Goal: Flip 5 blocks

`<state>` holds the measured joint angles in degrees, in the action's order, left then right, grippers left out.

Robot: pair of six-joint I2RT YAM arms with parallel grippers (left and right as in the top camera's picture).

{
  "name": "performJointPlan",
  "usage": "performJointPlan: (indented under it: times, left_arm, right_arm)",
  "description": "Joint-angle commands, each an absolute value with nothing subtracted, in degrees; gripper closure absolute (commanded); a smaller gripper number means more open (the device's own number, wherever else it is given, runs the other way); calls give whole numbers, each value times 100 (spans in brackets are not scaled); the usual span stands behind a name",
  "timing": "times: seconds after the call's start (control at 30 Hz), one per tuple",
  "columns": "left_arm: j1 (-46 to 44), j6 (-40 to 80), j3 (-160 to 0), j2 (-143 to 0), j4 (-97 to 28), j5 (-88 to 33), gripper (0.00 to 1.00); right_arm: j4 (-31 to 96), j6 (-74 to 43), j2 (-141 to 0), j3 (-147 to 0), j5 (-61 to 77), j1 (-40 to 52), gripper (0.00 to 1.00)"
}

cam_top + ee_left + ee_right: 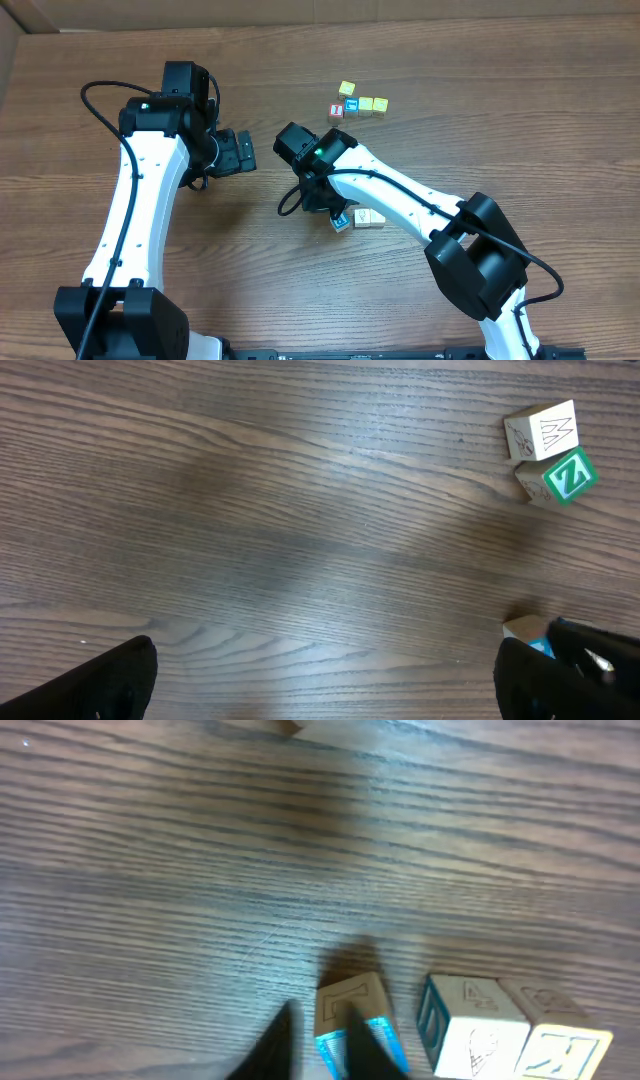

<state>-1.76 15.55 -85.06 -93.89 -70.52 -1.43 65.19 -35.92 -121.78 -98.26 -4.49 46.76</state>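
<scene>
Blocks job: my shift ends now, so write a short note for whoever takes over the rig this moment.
Left claw: open, empty, over bare table.
Right claw: shut, tips at the blue-edged block; a real grip is not clear.
The green Z block and the white marked block touch each other, well away from that one. More than these three show.
Done: flips so far cannot be told.
Left: flip this block, then the rest; likely leave the far yellow cubes alone.

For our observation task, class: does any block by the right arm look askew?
Yes. The blue-edged block at the right end effector sits twisted, corner toward the wrist camera, while the two blocks beside it stand square.
</scene>
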Motion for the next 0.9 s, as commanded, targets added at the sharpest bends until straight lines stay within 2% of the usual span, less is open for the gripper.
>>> performJointPlan:
  times: [0.0, 0.87]
  left_arm:
    - [-152, 1634, -8630, -9441, -7043, -106, 0]
    - [-152, 1634, -8630, -9441, -7043, -104, 0]
  right_arm:
    - [6504, -3597, -12018, -9915, -357, 4692, 96]
    - [6307, -3623, -12022, -9400, 161, 4860, 96]
